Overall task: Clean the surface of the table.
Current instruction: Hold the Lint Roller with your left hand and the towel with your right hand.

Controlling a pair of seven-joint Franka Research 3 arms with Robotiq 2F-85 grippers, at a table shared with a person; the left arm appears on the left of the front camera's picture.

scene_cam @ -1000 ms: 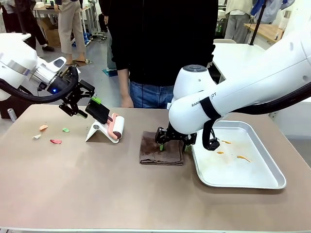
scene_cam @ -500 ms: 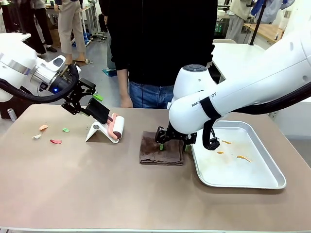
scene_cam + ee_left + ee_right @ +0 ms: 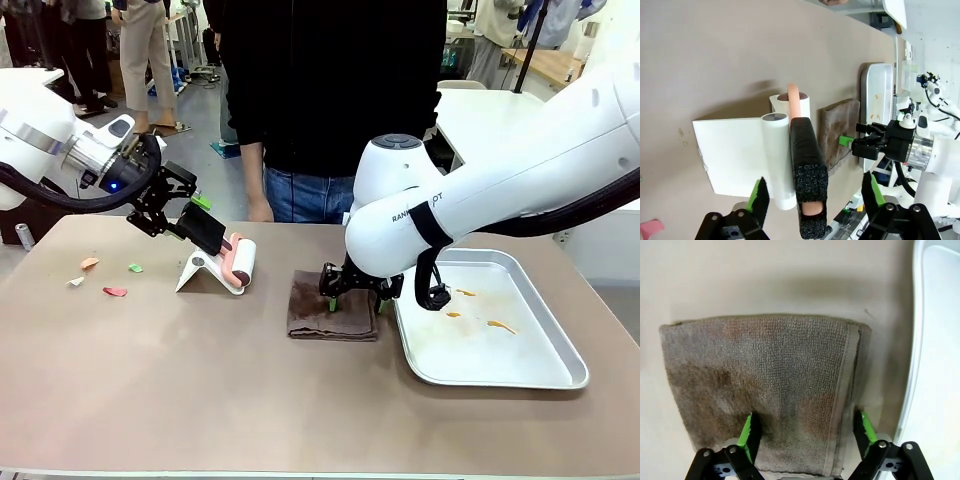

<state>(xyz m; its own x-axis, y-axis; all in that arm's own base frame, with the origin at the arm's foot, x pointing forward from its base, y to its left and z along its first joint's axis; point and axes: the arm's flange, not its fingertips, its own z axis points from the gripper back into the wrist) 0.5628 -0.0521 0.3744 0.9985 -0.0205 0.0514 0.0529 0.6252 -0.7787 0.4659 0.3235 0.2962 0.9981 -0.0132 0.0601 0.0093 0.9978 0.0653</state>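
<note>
The table [image 3: 200,380] is seen across the whole front view, from the near edge to the far side, where a person in a black top and blue jeans [image 3: 330,90] is standing close to it. Its matte taupe-brown top is mostly bare. Some small scraps [image 3: 115,292], orange, green, white and pink, are scattered on its left part. Near them a lint roller [image 3: 242,262] is leaned on a white stand [image 3: 200,272]. Its black foam handle [image 3: 807,165] is placed between the fingers of the left gripper [image 3: 815,185], which are spread, and a gap is left on each side of the handle.

A folded brown towel [image 3: 310,315] is laid flat near the middle of the table. The right gripper [image 3: 805,425] is lowered onto it, with the jaws held apart and one green pad over the cloth and the other just past its right edge.

Just beside the towel, on the right, a shiny metal tray [image 3: 480,355] is placed; a few orange stains [image 3: 500,326] are seen on its floor.

Behind the person, a grey floor, other people and a wooden table [image 3: 545,65] can be made out.
</note>
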